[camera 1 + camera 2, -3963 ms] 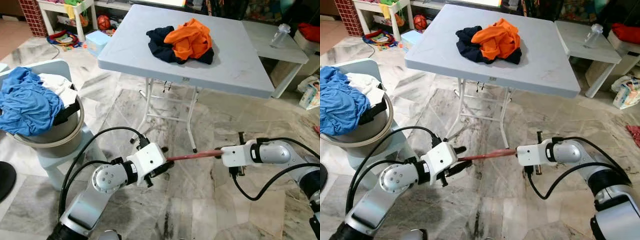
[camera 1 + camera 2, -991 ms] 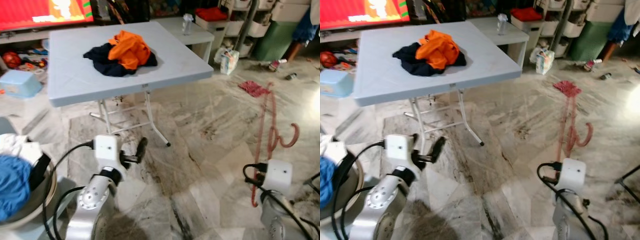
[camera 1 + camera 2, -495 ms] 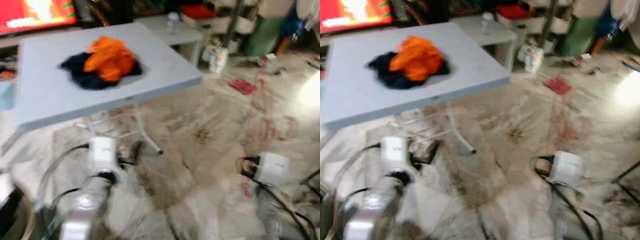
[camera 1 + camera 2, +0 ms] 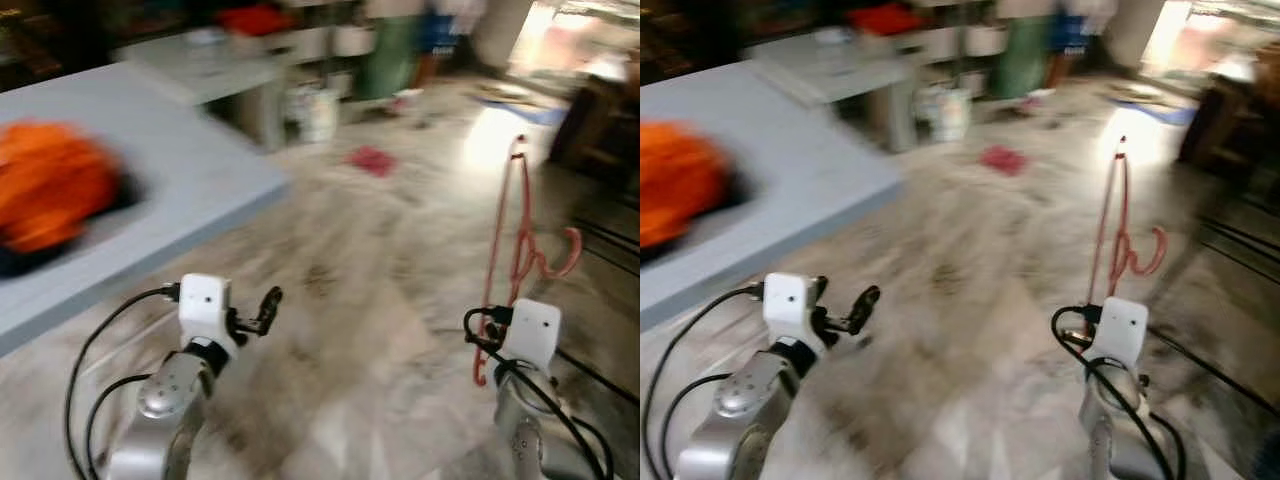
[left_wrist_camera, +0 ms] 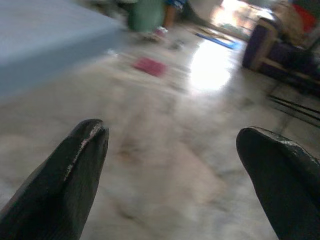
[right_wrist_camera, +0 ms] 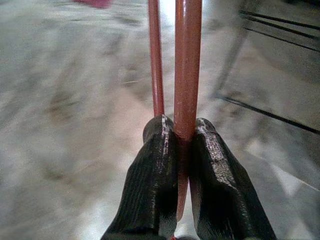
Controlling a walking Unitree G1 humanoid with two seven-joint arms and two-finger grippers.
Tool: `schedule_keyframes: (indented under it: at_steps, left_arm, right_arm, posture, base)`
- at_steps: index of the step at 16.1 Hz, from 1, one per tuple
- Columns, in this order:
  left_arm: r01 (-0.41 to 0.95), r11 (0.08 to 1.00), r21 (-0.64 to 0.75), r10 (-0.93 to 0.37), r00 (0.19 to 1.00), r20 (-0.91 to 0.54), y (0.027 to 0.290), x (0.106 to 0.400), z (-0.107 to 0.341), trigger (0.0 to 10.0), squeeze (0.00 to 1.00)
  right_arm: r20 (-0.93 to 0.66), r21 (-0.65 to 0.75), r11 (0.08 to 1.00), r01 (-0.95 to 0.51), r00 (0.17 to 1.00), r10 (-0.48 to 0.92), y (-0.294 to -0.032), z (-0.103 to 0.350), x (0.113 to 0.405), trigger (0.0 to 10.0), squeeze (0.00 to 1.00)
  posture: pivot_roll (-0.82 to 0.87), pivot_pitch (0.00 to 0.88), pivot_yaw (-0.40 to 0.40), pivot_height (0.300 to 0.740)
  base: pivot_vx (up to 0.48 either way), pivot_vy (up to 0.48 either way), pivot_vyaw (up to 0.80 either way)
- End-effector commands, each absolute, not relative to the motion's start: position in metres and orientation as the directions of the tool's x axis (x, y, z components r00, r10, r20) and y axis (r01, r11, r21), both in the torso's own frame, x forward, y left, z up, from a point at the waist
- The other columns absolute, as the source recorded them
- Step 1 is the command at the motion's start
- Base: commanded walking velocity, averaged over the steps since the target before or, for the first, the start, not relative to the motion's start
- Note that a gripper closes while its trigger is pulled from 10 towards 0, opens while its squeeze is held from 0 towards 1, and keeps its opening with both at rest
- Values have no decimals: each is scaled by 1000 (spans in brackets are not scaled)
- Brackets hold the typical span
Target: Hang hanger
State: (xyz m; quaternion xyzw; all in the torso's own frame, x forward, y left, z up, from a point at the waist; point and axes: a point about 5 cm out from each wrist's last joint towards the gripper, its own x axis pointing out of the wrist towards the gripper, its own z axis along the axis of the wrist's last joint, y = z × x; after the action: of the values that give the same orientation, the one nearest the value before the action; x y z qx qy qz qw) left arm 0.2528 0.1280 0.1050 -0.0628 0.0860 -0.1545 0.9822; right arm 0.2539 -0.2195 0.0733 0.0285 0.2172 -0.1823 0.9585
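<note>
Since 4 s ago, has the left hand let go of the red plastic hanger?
Yes. The left hand is open and apart from the red plastic hanger, which stands upright, clamped in the right hand; earlier both hands held it level.

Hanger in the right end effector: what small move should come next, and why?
Probably keep the grip and carry on walking. The right end effector is shut on the red hanger, held upright, and the blurred views show no rail within reach. The left end effector is open.
</note>
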Motion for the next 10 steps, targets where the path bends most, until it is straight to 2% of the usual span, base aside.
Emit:
schedule_keyframes:
  at_steps: [1,5,10]
  left_arm:
    - [317,935,-157,-342,923,-173,124,251,103,10000,0]
    - [337,924,-181,-368,911,-184,117,250,101,10000,0]
    - [327,929,-174,-358,913,-197,120,254,101,10000,0]
  right_arm:
    - [-416,-30,925,380,836,-357,-221,75,255,10000,0]
    - [-426,-27,924,381,832,-355,-219,74,254,10000,0]
    - [-432,-21,923,385,829,-356,-218,73,255,10000,0]
  posture:
    - [47,79,-81,740]
    - [43,84,-85,740]
    - [40,82,-85,740]
  base:
    - [0,0,-800]
    - [0,0,-800]
    - [0,0,-800]
